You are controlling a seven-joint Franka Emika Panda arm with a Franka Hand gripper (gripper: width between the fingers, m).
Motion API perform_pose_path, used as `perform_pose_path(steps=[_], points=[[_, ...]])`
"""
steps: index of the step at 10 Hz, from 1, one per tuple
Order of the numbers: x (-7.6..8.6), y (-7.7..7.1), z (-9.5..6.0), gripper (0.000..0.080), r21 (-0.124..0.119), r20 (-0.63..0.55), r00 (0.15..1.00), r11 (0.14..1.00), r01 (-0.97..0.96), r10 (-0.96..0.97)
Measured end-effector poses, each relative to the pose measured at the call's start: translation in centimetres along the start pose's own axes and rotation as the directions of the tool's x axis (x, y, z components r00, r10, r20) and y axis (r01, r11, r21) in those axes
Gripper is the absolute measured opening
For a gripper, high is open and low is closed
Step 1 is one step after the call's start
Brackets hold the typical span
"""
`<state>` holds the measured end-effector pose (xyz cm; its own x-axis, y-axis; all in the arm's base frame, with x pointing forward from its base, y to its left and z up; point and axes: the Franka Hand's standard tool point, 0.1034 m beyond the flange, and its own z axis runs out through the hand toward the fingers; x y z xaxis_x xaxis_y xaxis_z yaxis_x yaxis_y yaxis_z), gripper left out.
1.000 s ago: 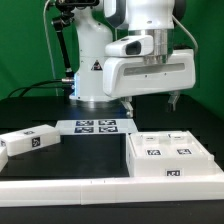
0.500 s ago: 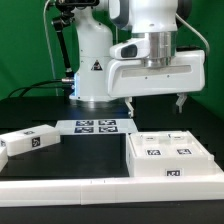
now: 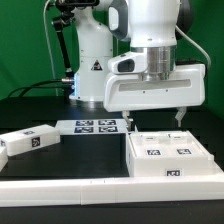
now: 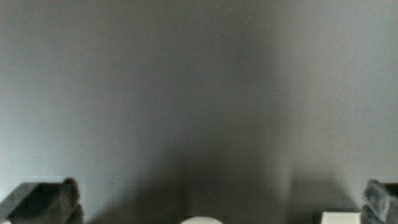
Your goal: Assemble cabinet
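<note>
Exterior view. Cabinet (image 3: 170, 160) low on the exterior view's right, flat on the black table (image 3: 30, 110) — white, boxy, recessed compartments facing up. Three square tags visible: two on top, one on the near face.

Gripper (image 3: 153, 120) hanging above the cabinet's far edge, jaws spread wide, holding nothing. Fingers (image 3: 180, 118) light grey, pointing down, clear of the cabinet top as far as can be judged. White arm (image 3: 150, 40) filling the upper middle, base behind on the table.

Marker board (image 3: 95, 126) flat near centre, beside the cabinet's far corner toward the exterior view's left, apart from it. Loose white part (image 3: 28, 141) with one tag farther toward the exterior view's left, well apart from the cabinet. Long white rail (image 3: 70, 186) along the table's near edge.

Wrist view. Mostly grey blur. Two shadowed fingertips (image 4: 45, 200) set far apart — matches the wide spread. Small pale rounded shape (image 4: 201, 219) between them; too blurred to identify.
</note>
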<state>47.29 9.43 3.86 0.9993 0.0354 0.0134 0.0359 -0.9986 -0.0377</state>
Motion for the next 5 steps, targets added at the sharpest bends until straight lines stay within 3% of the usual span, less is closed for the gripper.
perform_pose_path(steps=[2, 5], points=[[1.7, -0.1, 1.2, 0.0796, 0.016, -0.03, 1.0, 1.0, 0.003, -0.002], [2.0, -0.1, 1.9, 0.0796, 0.02, -0.048, 0.998, 0.999, 0.032, -0.031]])
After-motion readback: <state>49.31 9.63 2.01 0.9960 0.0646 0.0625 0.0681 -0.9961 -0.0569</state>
